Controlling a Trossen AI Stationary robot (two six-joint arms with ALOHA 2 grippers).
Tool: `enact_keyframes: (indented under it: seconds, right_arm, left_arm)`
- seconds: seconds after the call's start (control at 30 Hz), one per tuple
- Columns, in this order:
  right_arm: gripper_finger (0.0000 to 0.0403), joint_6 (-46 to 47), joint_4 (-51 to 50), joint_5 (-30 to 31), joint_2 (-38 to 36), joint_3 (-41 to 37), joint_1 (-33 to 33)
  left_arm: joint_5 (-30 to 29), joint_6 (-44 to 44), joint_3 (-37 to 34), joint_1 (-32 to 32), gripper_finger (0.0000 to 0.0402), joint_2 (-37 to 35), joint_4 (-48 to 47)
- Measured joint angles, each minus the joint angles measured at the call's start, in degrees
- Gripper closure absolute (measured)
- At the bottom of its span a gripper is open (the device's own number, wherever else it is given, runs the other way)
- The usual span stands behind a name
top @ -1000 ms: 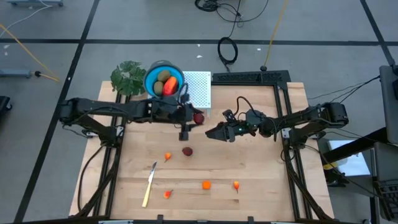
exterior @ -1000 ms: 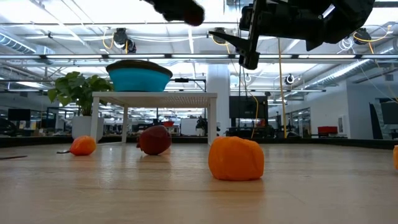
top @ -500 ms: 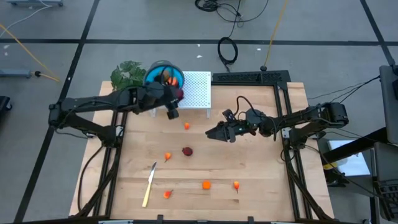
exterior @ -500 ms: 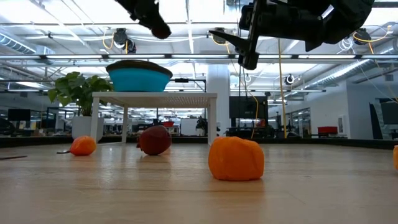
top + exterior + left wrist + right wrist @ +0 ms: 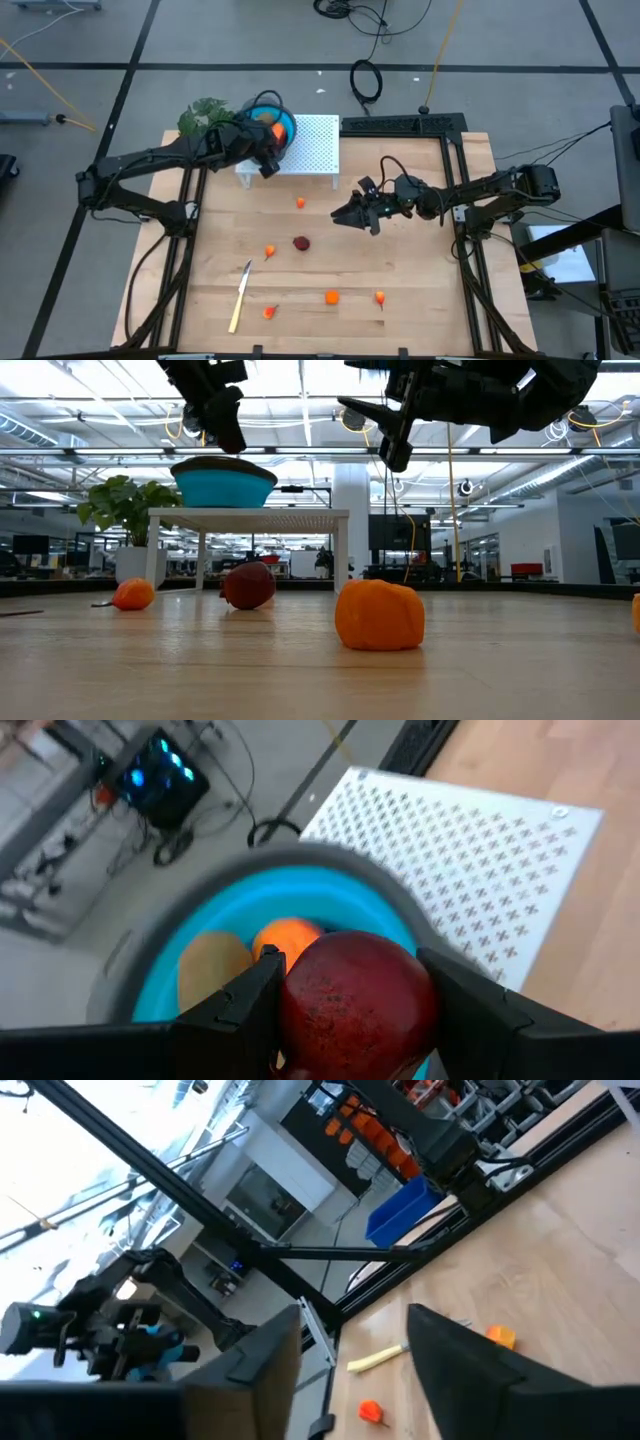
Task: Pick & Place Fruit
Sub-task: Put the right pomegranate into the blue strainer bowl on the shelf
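Observation:
My left gripper (image 5: pixel 267 158) hangs over the near rim of the blue bowl (image 5: pixel 272 122), shut on a dark red round fruit (image 5: pixel 358 1002). The bowl stands on the white perforated stand (image 5: pixel 315 143) and holds an olive-brown oval (image 5: pixel 213 966) and an orange piece (image 5: pixel 291 937). My right gripper (image 5: pixel 347 215) hovers over the table's middle right, open with nothing between its fingers (image 5: pixel 262 1370). A second dark red fruit (image 5: pixel 301 242) and several small orange pieces (image 5: pixel 331 297) lie on the wooden table (image 5: pixel 420 300). My left gripper pinches the dark red fruit by its two opposite sides (image 5: pixel 300 1010), one finger (image 5: pixel 235 1010) on each. The fingers slant down toward the far edge. The fruit is lifted clear, just above the bowl's near rim (image 5: pixel 330 870).
A pale yellow-handled knife (image 5: pixel 240 294) lies near the front left. A green leafy plant (image 5: pixel 204 120) stands beside the bowl at the far left. Black frame rails (image 5: pixel 405 124) run along the far right and right edges. In the low view an orange piece (image 5: pixel 379 615) sits closest.
My left gripper has carried the dark red fruit from above the table's middle toward the far left, ending over the blue bowl, and has turned and tipped on the way. My right gripper has stayed in place and rolled a little.

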Motion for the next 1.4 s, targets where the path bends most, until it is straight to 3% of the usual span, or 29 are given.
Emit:
enact_keyframes:
  seconds: [0.4,0.97,1.4]
  right_arm:
    - [0.0395,-4.4,-0.3,0.0,0.0,0.0,0.0]
    - [0.0402,-4.9,-0.3,0.1,0.0,0.0,0.0]
    - [0.0402,-4.9,-0.3,0.2,0.0,0.0,-1.4]
  left_arm:
    - [5.6,-8.3,0.0,4.8,0.0199,-0.1,-4.0]
    - [5.6,-15.1,0.0,13.0,0.0199,-0.1,-7.7]
    - [6.6,-15.2,0.0,16.5,0.0199,-0.1,-10.6]
